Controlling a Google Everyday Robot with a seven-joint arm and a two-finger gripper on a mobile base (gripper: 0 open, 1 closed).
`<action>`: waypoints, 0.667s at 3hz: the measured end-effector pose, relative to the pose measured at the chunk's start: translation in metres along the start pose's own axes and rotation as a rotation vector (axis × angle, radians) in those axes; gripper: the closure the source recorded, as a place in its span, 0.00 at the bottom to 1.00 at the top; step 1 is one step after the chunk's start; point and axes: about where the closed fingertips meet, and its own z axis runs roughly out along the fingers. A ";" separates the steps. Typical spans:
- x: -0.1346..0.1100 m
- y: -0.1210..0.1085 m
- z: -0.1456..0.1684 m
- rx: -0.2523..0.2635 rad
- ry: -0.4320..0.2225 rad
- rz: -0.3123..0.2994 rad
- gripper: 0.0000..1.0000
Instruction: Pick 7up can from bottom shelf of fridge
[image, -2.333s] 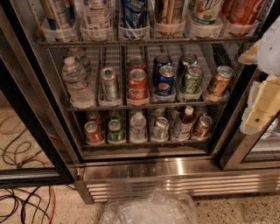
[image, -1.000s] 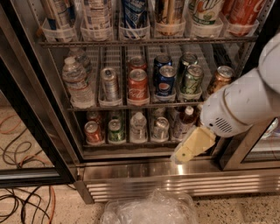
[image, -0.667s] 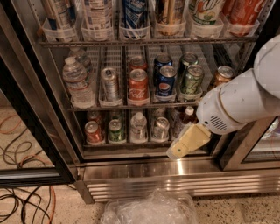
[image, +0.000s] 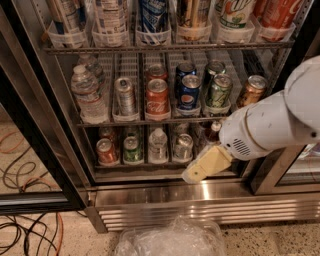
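Observation:
The fridge (image: 47, 155) stands open in the camera view, with wire racks and a ribbed steel base (image: 210, 210). On the bottom shelf (image: 145, 174) the 7up can (image: 183, 146) stands upright in a lane right of centre, silvery with a shiny lid. Left of it stand a small clear bottle (image: 158, 145), a bright green can (image: 131, 149) and a red-brown can (image: 106, 151). My gripper (image: 194, 173), tan-coloured on a white arm, hangs just in front of the shelf's steel lip, slightly below and right of the 7up can, not touching it.
A white-capped bottle (image: 214, 131) is partly hidden behind my arm. The middle rack holds a water bottle (image: 87, 92) and several cans. A black door post (image: 272, 167) stands at the right. A crumpled plastic bag (image: 170, 239) and cables (image: 20, 220) lie on the floor.
My arm has swung in from the right edge and moved left and down, bringing the gripper in front of the bottom shelf near the 7up can. The cans have not moved.

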 end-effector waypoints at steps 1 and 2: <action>0.007 0.039 0.044 -0.051 -0.080 0.187 0.00; 0.019 0.091 0.096 -0.121 -0.137 0.338 0.00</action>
